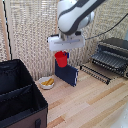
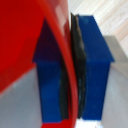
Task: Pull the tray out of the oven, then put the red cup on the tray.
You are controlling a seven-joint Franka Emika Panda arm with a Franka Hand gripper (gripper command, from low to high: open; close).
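Cup (image 1: 61, 59) is up in the air, held under the arm's wrist, above the blue panel (image 1: 67, 74) and clear of the worktop (image 1: 90, 102). Fingers (image 1: 60, 53) are clamped on cup: in wrist view a blue finger (image 2: 92, 65) w/ dark pad presses the red cup wall (image 2: 30, 45) at the rim, other finger behind the wall.

Tray (image 1: 96, 73) sticks out from the oven front, slatted, at the exterior view's right, well apart from cup. Oven (image 1: 113, 56) sits on worktop behind it, door area dark, silvery trim.

Blue panel stands upright just below cup. White bowl (image 1: 46, 83) w/ yellow food is beside the panel, toward the exterior view's left. Black fabric bin (image 1: 19, 97) fills the near-left corner. Woven screen (image 1: 35, 30) behind all.
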